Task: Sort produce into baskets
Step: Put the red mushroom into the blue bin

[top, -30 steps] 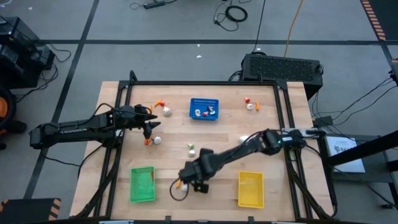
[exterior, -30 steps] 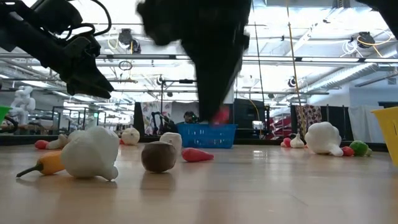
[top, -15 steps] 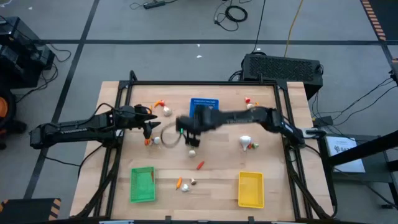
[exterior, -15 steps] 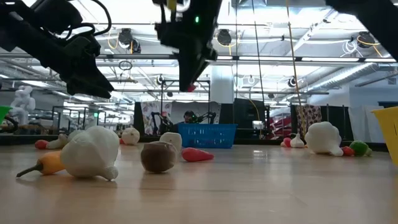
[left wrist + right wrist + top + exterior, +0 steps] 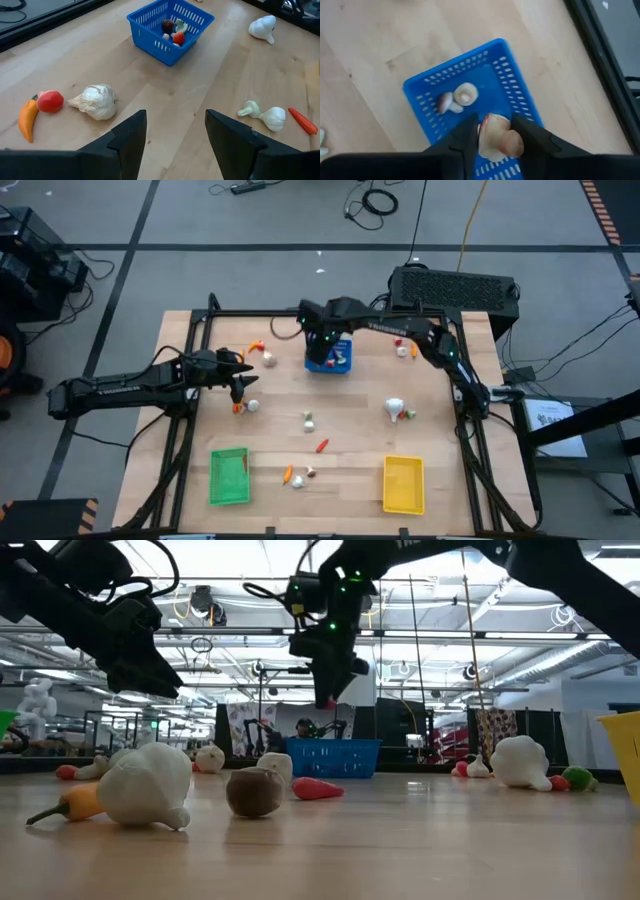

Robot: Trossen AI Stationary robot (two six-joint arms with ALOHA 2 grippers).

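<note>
My right gripper (image 5: 322, 346) hangs over the blue basket (image 5: 330, 360) at the table's far middle, shut on a small white-and-red round piece (image 5: 495, 140). Inside the basket (image 5: 470, 102) lie a few small pieces, among them a white one (image 5: 465, 94). My left gripper (image 5: 240, 376) is at the left, open, with nothing between its fingers (image 5: 175, 135). A white bulb (image 5: 97, 101), a red piece (image 5: 49, 101) and an orange pepper (image 5: 27, 119) lie on the table before it. The green basket (image 5: 229, 476) and yellow basket (image 5: 403, 483) stand near the front edge. My right gripper has the white-and-red piece's two sides (image 5: 487, 142) between its two fingers (image 5: 527, 137). The fingers come from above, pointing steeply down. The piece is lifted clear, above the inside of the blue basket; its red end (image 5: 328, 700) shows at the fingertips.
Loose produce lies about: a white bulb (image 5: 397, 409) at the right, a red stick (image 5: 322, 445) and a white-green piece (image 5: 309, 420) in the middle, two small pieces (image 5: 298, 475) near the front, a white and a red piece (image 5: 402, 348) at the far right.
My right gripper has swung from the front middle of the table, between the green and yellow baskets, toward the far edge and upward, carrying the small piece. It now hangs over the blue basket. My left arm has kept still.
</note>
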